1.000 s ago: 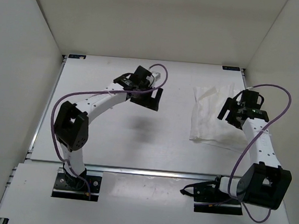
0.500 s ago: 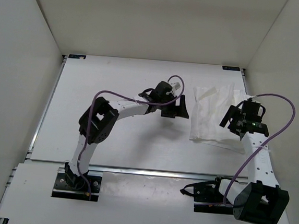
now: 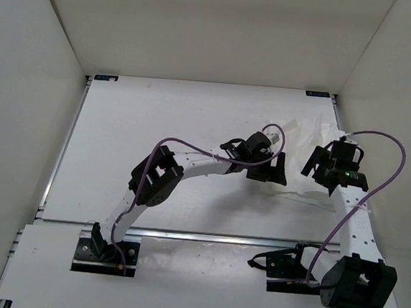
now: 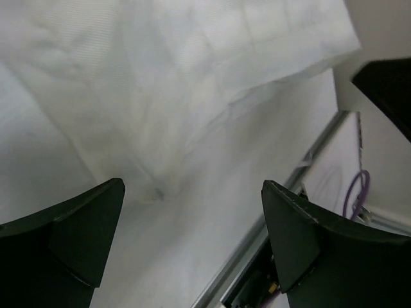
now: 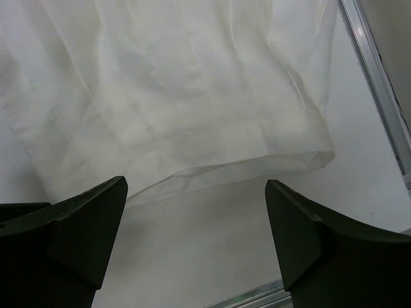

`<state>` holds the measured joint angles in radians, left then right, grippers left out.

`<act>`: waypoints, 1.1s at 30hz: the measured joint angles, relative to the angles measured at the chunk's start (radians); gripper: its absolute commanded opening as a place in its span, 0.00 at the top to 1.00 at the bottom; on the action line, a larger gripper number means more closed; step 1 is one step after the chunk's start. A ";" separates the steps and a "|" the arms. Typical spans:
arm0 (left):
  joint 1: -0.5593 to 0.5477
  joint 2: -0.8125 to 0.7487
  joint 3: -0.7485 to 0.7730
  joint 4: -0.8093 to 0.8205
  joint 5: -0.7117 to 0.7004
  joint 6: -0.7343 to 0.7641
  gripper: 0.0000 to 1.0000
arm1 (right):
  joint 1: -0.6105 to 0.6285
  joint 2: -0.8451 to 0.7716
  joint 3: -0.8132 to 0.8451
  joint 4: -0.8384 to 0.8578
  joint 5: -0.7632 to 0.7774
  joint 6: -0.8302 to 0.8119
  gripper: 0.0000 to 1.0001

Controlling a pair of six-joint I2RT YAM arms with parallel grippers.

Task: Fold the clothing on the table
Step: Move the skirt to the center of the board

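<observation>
**Left gripper crosses to the cloth; both pincers now bracket it**

Swinging from the middle of the table (image 3: pixel 158 114) toward 3 o'clock, the left gripper (image 3: pixel 265 166) has crossed the bare surface and now hangs over the clothing (image 3: pixel 300 141) at the garment's 8 o'clock corner. A second ago it was well apart from the fabric. The right gripper (image 3: pixel 325 167) has moved far less, easing back toward its base, and now sits over the garment's right-hand side.

Both pincers stand wide and hold nothing. In the left wrist view a corner of the white fabric lies flat just between the spread fingers. In the right wrist view a hemmed edge runs across between the fingers, with the metal rail (image 5: pixel 376 83) near on the right.

The clothing itself lies on the right half of the table, at about 3 o'clock, wrinkled and not yet folded. It looks no different in shape from a second ago, though the left gripper now hides part of it from above.

As a judgement, the reach is done and the grasp is next: each gripper looks placed to come down and pinch an edge. With thin fabric, a pinch may miss the cloth or catch only one layer.
</observation>
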<state>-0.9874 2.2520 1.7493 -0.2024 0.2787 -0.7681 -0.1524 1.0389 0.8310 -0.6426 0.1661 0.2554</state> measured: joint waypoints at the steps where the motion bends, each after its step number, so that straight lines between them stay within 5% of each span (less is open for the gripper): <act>1: 0.003 0.002 0.000 -0.013 -0.023 0.001 0.01 | 0.003 0.000 0.000 0.000 0.003 0.000 0.14; 10: 0.017 0.083 0.064 -0.068 -0.148 0.006 0.02 | 0.021 0.000 0.001 -0.006 0.041 -0.001 0.14; 17: 0.016 0.093 0.079 -0.083 -0.173 0.002 0.57 | 0.019 -0.008 0.001 -0.016 0.059 -0.001 0.14; 21: 0.016 0.101 0.079 -0.105 -0.188 0.003 0.98 | 0.019 -0.009 0.001 -0.016 0.062 -0.001 0.14; 28: 0.035 0.100 0.074 -0.125 -0.186 0.000 1.00 | 0.007 -0.009 0.001 -0.014 0.051 0.001 0.13; 33: 0.104 -0.018 -0.151 -0.041 -0.178 -0.021 1.00 | -0.007 -0.010 -0.012 0.015 -0.005 0.003 0.16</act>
<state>-0.8833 2.2345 1.5986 -0.2432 0.1005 -0.7887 -0.1593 1.0294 0.8188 -0.6277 0.1608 0.2588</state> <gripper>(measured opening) 0.096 0.861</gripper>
